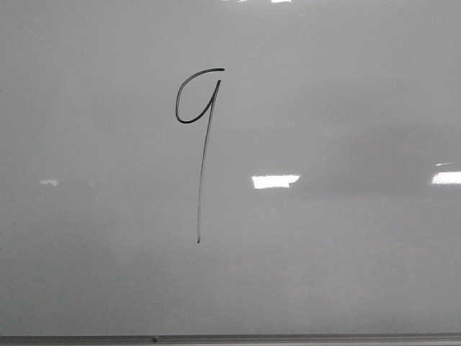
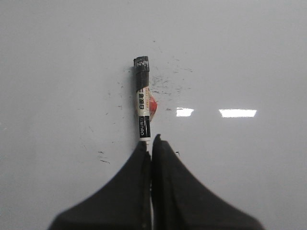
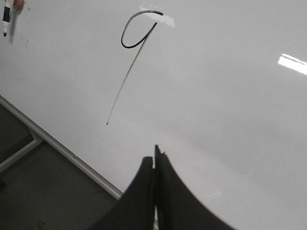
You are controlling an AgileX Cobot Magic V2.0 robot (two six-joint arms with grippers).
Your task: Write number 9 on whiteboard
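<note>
On my front view I read a large glossy pale grey-white whiteboard (image 1: 346, 274) filling the frame, with a thin grey metal frame edge along its near side and several bright rectangular glare patches on the surface. The thin black hand-drawn number 9 (image 1: 199, 130) sits on the board's upper middle area, slightly left of centre: a small teardrop loop, not quite joined where its top stroke meets the stem, and a long, nearly straight, slightly slanted tail that thins toward its lower end. No arm appears in the front view. On my left wrist view, the black left gripper (image 2: 151, 141) has its two fingers pressed together with no gap that I can see and nothing between them. Just beyond the fingertips, a short cylindrical marker (image 2: 142, 103) with a black cap, a white printed label and a black band lies flat on the board, its near end close to the fingertips; I cannot tell whether they touch. A small red object (image 2: 152, 105) lies against the marker's side, and faint dark smudges mark the board around it. On my right wrist view, the black right gripper (image 3: 156, 153) is likewise closed and empty, finger against finger, positioned over the board near its frame edge, with the 9 well apart from the fingertips. The marker (image 3: 6, 18) shows partly at that view's corner.
</note>
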